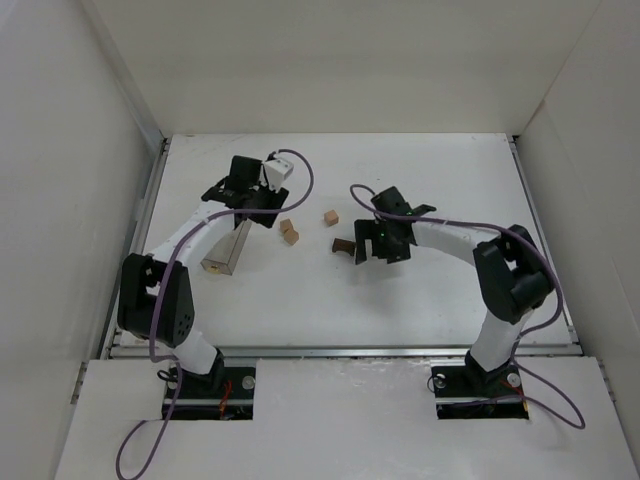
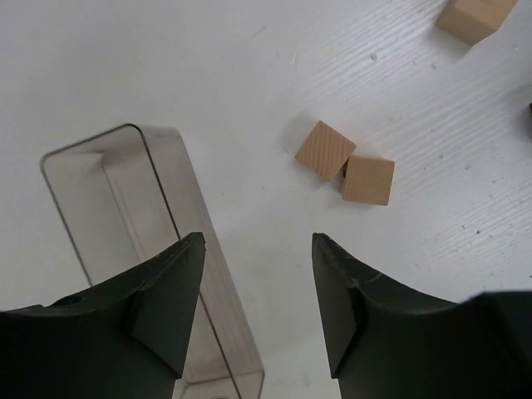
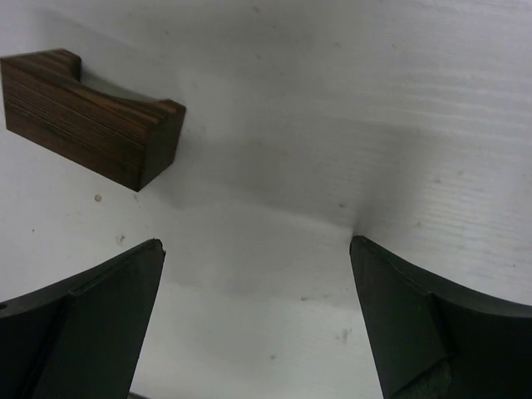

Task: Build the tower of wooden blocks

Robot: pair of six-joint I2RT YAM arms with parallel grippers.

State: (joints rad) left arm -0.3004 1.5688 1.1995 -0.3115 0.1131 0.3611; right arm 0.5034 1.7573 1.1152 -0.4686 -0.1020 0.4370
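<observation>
Left gripper [image 2: 258,245] was spread and empty, clear plastic box [image 2: 125,208] lay beside it, two tan cubes [image 2: 326,150] touched each other nearby, third tan cube [image 2: 474,15] sat apart, dark brown arch [image 3: 91,125] lay just before the spread, empty right gripper [image 3: 258,249].

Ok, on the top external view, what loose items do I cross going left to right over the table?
Clear plastic box → pair of touching tan cubes → lone tan cube → dark brown arch block.
</observation>
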